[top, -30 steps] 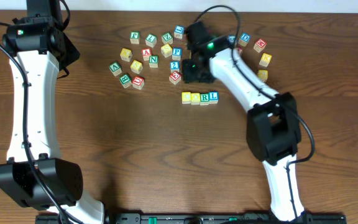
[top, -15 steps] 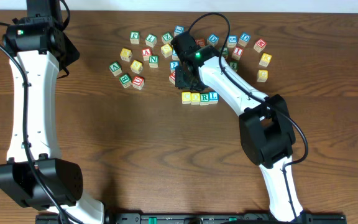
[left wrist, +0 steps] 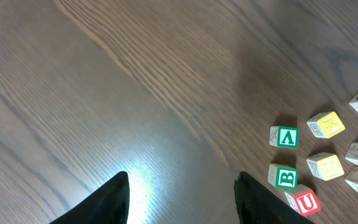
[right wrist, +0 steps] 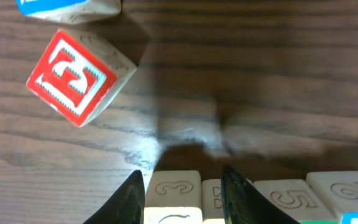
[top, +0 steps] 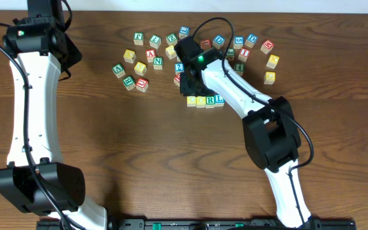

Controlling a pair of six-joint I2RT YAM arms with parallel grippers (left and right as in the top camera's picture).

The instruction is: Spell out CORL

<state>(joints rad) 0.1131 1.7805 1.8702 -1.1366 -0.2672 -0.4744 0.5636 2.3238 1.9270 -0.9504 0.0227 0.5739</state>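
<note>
**Right tool open over the near end of the row**

The right tool hangs directly above the row, four blocks lined up on the surface. Its fingers are spread and grip nothing.

In the right wrist view they straddle the end block, a cream-topped cube at the left end of the row. One finger sits just outside that cube, and the other lies over the next cube. Whether either finger touches a block cannot be told. The rest of the row runs off to the tool's right, with the blocks touching side by side.

From overhead, the two blocks farthest from the tool are the R block and the L block. The letters on the two under the tool are too small to read.

A red block lies turned at an angle ahead of the tool and to its left, apart from the row. The edge of a blue block shows just beyond it. Loose blocks are scattered on both sides of the right tool and beyond it.

The left tool is also open and empty, with only bare surface between its fingers. It is well apart from the row. In its wrist view a few of the loose blocks lie well off to its right, none of them near the fingers.
</note>
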